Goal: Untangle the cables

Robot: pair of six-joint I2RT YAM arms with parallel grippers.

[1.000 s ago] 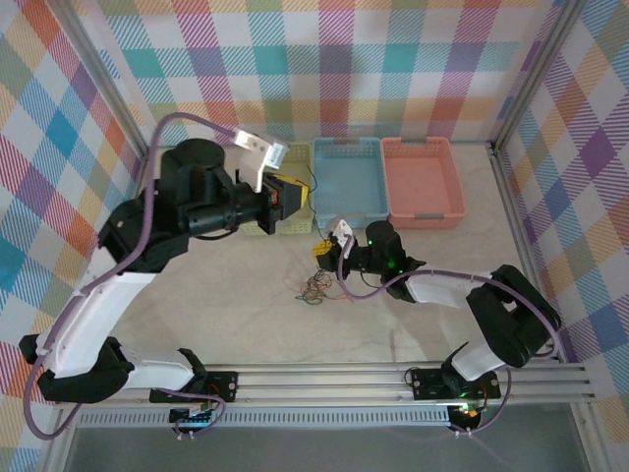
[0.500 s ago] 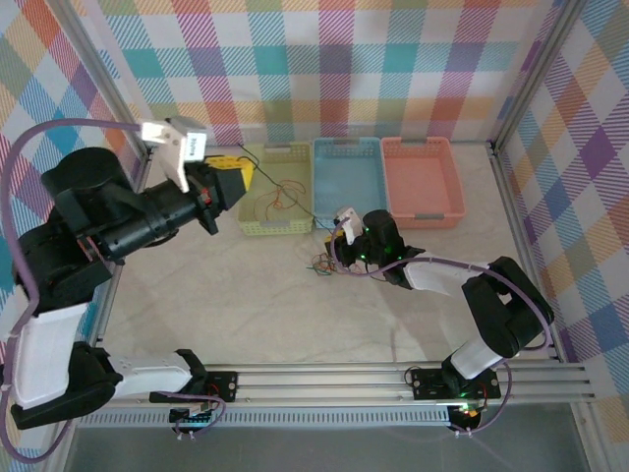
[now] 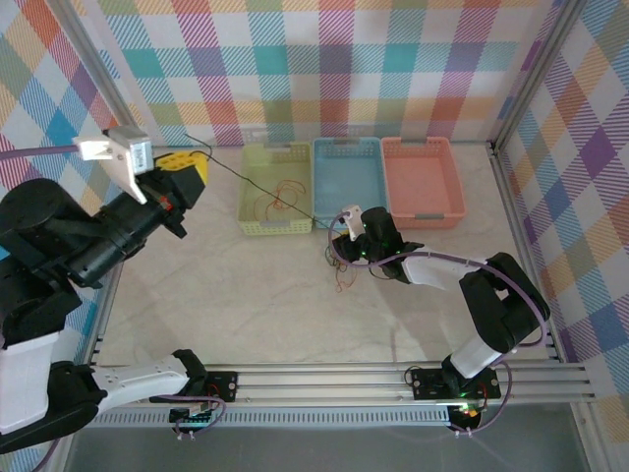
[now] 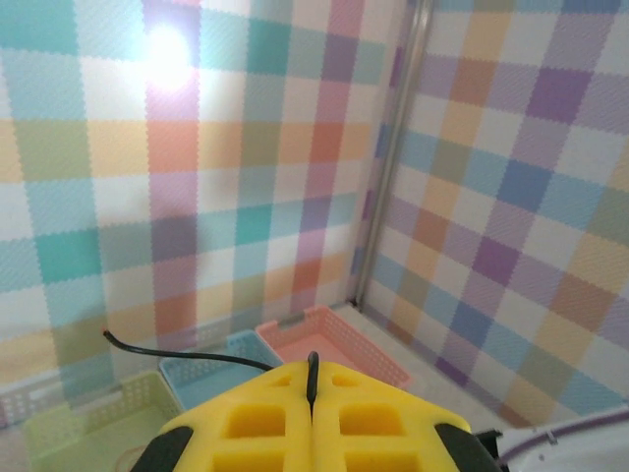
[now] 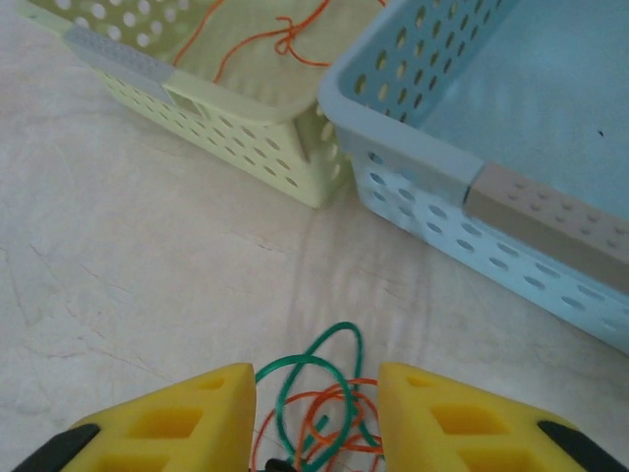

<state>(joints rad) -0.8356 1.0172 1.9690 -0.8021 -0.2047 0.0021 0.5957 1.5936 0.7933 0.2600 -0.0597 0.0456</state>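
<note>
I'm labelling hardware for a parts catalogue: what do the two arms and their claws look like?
The left arm and right arm have black joint housings joined by white links, with a lilac cable looping along each. Each wrist carries a white camera bracket. The left claw and right claw have blocky yellow fingers with rectangular recesses and black bases.

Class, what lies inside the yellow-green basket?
A loose orange wire lies on the floor of the yellow-green basket. Its near wall hides the floor strip just behind it.
</note>
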